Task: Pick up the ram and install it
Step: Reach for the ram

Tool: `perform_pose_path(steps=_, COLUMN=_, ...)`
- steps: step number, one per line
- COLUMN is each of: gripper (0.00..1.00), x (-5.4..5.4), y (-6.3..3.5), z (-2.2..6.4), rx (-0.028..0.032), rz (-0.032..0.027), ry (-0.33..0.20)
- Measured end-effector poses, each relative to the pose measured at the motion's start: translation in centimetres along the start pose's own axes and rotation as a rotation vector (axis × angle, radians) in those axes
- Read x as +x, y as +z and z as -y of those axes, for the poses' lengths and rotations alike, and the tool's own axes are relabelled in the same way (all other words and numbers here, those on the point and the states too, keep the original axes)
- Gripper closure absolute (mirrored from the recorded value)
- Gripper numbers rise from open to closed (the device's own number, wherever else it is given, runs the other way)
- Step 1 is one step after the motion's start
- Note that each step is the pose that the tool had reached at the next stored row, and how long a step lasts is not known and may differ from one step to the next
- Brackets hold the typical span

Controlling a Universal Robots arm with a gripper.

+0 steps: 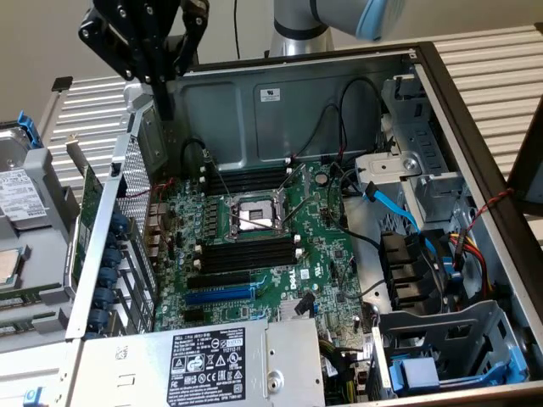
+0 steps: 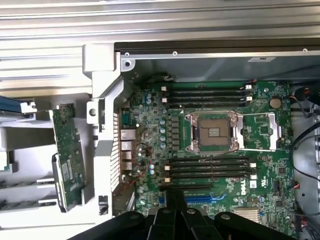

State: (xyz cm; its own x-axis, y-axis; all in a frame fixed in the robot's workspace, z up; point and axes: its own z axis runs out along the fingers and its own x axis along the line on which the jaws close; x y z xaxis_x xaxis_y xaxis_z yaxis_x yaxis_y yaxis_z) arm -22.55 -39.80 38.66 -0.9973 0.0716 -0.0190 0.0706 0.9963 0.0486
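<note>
Two slim matte-black fingers (image 1: 161, 89) meet, jaws pressed shut; I see my gripper (image 1: 165, 110) hanging above the glossy green motherboard (image 1: 327, 259).

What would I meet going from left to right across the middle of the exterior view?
Labelled silver drive → blue slot clips → CPU socket → blue cable → red and yellow wires.

Claw (image 1: 167, 108) body (arm (image 1: 299, 25) too) partly beyond the exterior view's upper edge.
</note>
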Motion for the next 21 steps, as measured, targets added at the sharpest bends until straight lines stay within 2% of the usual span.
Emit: perform_pose_path(steps=21, gripper=0.89, x=8.9, y=0.02, z=0.58, rx=0.0000, rz=0.0001, ry=0.001)
